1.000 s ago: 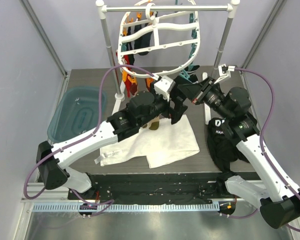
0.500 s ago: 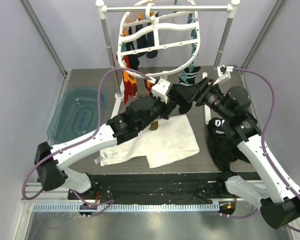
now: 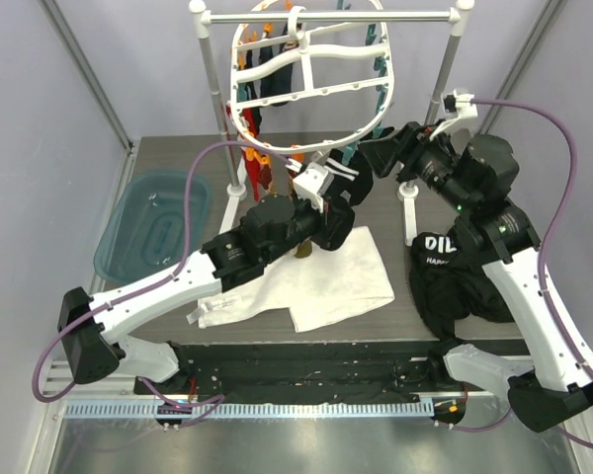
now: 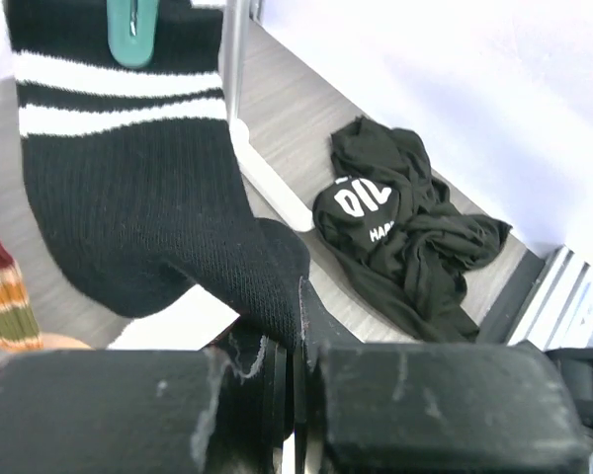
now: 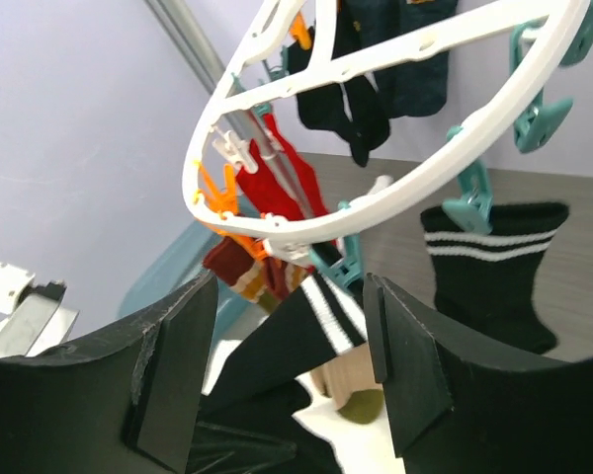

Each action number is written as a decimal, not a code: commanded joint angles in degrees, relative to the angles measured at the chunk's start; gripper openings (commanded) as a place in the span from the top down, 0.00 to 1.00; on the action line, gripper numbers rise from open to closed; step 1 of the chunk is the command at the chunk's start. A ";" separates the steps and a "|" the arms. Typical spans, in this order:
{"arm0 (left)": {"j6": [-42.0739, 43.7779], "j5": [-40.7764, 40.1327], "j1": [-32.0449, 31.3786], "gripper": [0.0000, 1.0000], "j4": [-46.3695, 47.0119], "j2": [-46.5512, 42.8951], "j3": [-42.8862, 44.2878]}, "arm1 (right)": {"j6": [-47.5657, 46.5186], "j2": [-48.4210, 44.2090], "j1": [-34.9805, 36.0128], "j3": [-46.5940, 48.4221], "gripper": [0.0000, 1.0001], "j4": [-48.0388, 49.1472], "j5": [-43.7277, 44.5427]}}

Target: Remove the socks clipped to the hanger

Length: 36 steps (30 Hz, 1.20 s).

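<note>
Left gripper (image 4: 295, 365) is clamped tight on the toe end of a black sock (image 4: 128, 197) with white cuff stripes. The cuff is pinched in a teal clip (image 4: 130, 35) up on the hanger (image 5: 376, 64). Right gripper (image 5: 292, 341) sits near the hanger's rim, fingers spread wide, holding nothing. Red socks (image 5: 287, 188) and dark socks (image 5: 361, 109) hang clipped further round.

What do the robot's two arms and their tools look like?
Both arms share one build: the left arm and right arm have white link shells joined by bulky black joint housings. A purple cable loops along each. The left tool has blocky matte-black fingers with pale scuffs; the right tool has flat, angular black ones.
</note>
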 commanded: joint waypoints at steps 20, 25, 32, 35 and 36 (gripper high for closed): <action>-4.52 5.85 -0.17 0.99 0.27 -6.21 -1.95 | -15.87 3.15 0.24 -4.07 0.25 9.49 -10.91; -4.52 6.20 -0.17 0.99 0.01 -6.48 -1.51 | -16.23 4.99 0.23 -3.99 0.26 11.79 -11.87; -4.87 7.43 -0.17 1.00 -1.92 -5.52 0.42 | -15.18 6.39 0.24 -4.60 0.29 15.13 -16.09; -4.78 7.08 -0.17 1.00 -2.01 -5.25 0.77 | -14.30 7.54 0.32 -4.08 0.30 15.13 -15.75; -4.87 7.08 -0.17 1.00 -2.01 -5.16 0.77 | -14.21 7.63 0.41 -4.16 0.30 15.13 -15.13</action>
